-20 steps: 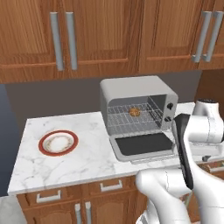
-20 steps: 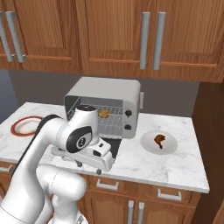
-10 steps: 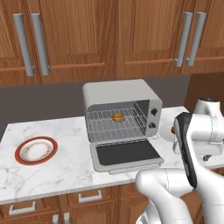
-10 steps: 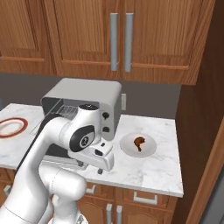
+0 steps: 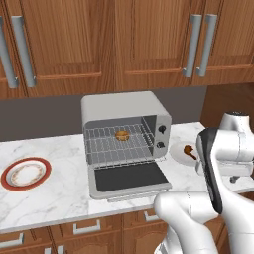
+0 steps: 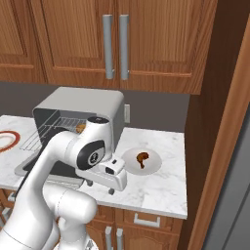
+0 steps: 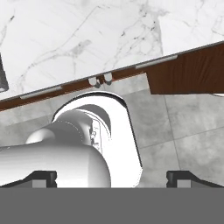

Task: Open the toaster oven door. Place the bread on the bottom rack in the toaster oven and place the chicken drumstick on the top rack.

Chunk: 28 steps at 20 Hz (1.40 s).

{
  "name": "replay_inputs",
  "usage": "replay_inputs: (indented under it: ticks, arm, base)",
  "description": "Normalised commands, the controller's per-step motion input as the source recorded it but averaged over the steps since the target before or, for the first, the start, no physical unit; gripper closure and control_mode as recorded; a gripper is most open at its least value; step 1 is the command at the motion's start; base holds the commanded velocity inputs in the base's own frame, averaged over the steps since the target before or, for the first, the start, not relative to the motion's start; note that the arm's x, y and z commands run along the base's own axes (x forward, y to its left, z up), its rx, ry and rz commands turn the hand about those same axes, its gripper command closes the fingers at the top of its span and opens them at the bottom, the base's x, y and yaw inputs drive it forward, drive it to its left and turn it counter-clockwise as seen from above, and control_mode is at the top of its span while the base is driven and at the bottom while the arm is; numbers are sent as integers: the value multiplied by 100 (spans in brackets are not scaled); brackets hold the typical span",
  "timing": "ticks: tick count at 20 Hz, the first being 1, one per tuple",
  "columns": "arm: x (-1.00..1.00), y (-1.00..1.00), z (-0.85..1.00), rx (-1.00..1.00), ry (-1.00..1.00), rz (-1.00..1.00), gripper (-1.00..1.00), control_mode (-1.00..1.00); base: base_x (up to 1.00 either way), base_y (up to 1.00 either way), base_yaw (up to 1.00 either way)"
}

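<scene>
The toaster oven (image 5: 126,111) stands mid-counter with its door (image 5: 130,178) folded down flat. Inside, the bread (image 5: 121,134) rests on a wire rack (image 5: 119,146) toward the back; I cannot tell which shelf it is. The chicken drumstick (image 5: 189,150) (image 6: 141,159) lies on a white plate (image 6: 152,167) right of the oven (image 6: 83,105). My gripper (image 6: 101,188) hangs open and empty in front of the counter, left of that plate and pointing down. In the hand view its fingertips (image 7: 41,177) stand wide apart above the floor.
A red-rimmed plate (image 5: 26,173) sits at the counter's left. Wooden wall cabinets (image 5: 124,44) hang overhead. A tall wooden panel (image 6: 219,146) closes off the counter's right end. Drawers (image 7: 162,76) run beneath the counter edge.
The whole scene has slid left in both base views, so the cameras moved right; the drumstick's plate has come into the left view. The gripper stays open and empty.
</scene>
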Motion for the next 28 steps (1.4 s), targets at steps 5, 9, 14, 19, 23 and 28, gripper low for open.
replay_inputs:
  ticks: [5, 9, 14, 19, 23, 28]
  arm:
    - [0, 0, 0, 0, 0, 0, -100, 100]
    - [0, 0, 0, 0, 0, 0, -100, 100]
    - [0, 0, 0, 0, 0, 0, -100, -100]
    - [0, 0, 0, 0, 0, 0, -100, -100]
    - [-2, 0, 0, 0, 0, 0, -100, -100]
    - [1, -16, -5, -1, 0, 2, -100, -100]
  base:
    - [0, 0, 0]
    - [0, 0, 0]
    - [0, 0, 0]
    - [0, 0, 0]
    - [0, 0, 0]
    - [0, 0, 0]
